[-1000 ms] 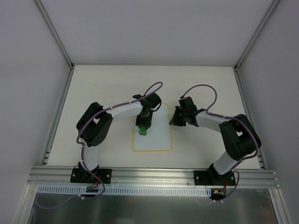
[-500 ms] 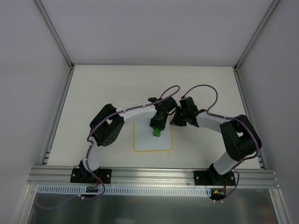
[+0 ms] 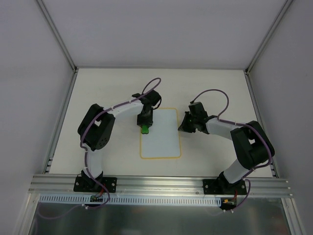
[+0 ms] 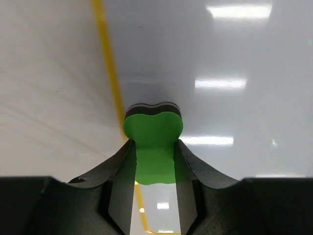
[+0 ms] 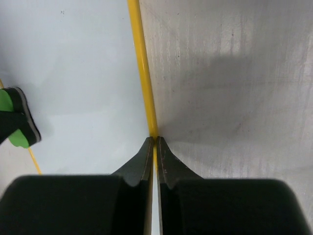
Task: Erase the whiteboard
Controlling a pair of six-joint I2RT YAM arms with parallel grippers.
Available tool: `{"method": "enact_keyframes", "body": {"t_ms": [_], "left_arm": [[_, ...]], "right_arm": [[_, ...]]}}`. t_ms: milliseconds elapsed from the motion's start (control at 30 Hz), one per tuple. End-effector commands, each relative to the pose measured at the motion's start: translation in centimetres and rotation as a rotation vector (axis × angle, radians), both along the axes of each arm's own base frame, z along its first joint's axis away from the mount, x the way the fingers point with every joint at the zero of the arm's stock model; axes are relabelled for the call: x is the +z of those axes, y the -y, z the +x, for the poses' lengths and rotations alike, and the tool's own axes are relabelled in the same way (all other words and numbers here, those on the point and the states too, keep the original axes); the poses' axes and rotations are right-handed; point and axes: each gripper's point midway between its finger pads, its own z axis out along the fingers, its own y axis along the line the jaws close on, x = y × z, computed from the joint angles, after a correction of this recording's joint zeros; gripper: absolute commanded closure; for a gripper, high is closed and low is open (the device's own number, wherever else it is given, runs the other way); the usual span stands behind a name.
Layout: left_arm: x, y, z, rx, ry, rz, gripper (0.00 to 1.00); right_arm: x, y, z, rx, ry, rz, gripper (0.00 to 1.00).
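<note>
The whiteboard (image 3: 162, 137), white with a thin yellow rim, lies flat mid-table, and no marks show on it. My left gripper (image 3: 145, 128) is shut on a small green eraser (image 3: 145, 130) at the board's left edge. In the left wrist view the eraser (image 4: 152, 139) is pinched between my black fingers (image 4: 122, 171), its dark underside down on the whiteboard (image 4: 215, 58) just inside the rim. My right gripper (image 3: 181, 127) is shut, and its tips (image 5: 155, 140) sit right on the board's right-hand yellow rim (image 5: 141, 63). The eraser (image 5: 13, 125) shows at that view's left.
The beige table top (image 3: 98, 93) is enclosed by white walls and metal frame posts (image 3: 58, 36). An aluminium rail (image 3: 156, 183) carrying both arm bases runs along the near edge. Purple cables loop over each arm.
Over the last second my left gripper swept the eraser right across the board, then back left and a little farther away to the left edge. The right gripper has stayed at the right rim.
</note>
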Motion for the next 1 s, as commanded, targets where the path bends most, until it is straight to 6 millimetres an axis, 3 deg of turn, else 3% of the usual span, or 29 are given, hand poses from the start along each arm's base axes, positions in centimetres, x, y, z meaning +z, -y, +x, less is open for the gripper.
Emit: {"method": "enact_keyframes", "body": {"t_ms": [0,167,267,333,467,600,667,733,767,800,900,967], "left_arm": [[1.5,-3.4,-0.2,0.011,0.023,0.07,1.0],[4.0,-6.2,1.0,0.075,0.09,0.06,1.0],[4.3,-9.2,2.1,0.154,0.095,0.062,1.0],[4.4,-11.4,2.9,0.209,0.099,0.074,1.0],[3.7,-13.2,4.5,0.238,0.085,0.093,0.98],[2.7,-13.5,5.7,0.231,0.068,0.109,0.98],[2.2,-13.5,6.3,0.228,0.066,0.112,0.98],[1.6,-13.5,6.5,0.234,0.052,0.111,0.98],[1.4,-13.6,6.6,0.239,0.048,0.113,0.97],[1.2,-13.8,6.6,0.247,0.043,0.113,0.96],[0.4,-14.0,6.4,0.255,0.025,0.124,0.92],[0.1,-14.1,6.1,0.256,0.012,0.123,0.8]], "right_arm": [[-4.0,4.6,-3.5,-0.048,-0.148,-0.186,1.0],[-3.4,4.6,-3.2,-0.04,-0.126,-0.184,0.99],[-2.5,4.6,-2.8,-0.034,-0.092,-0.182,0.93],[-2.1,4.7,-2.7,-0.032,-0.078,-0.185,0.84],[-0.7,5.2,-2.0,-0.044,-0.032,-0.209,0.64],[1.1,5.7,-2.0,-0.035,0.01,-0.227,0.42],[2.6,6.2,-1.7,-0.043,0.057,-0.235,0.38],[4.2,6.9,-1.8,-0.042,0.104,-0.251,0.21],[4.9,7.1,-1.9,-0.044,0.124,-0.254,0.21],[5.3,7.4,-2.1,-0.042,0.134,-0.262,0.11],[7.7,8.4,-2.6,-0.046,0.203,-0.279,0.01],[8.8,9.3,-2.8,-0.06,0.239,-0.3,0.01]]}}
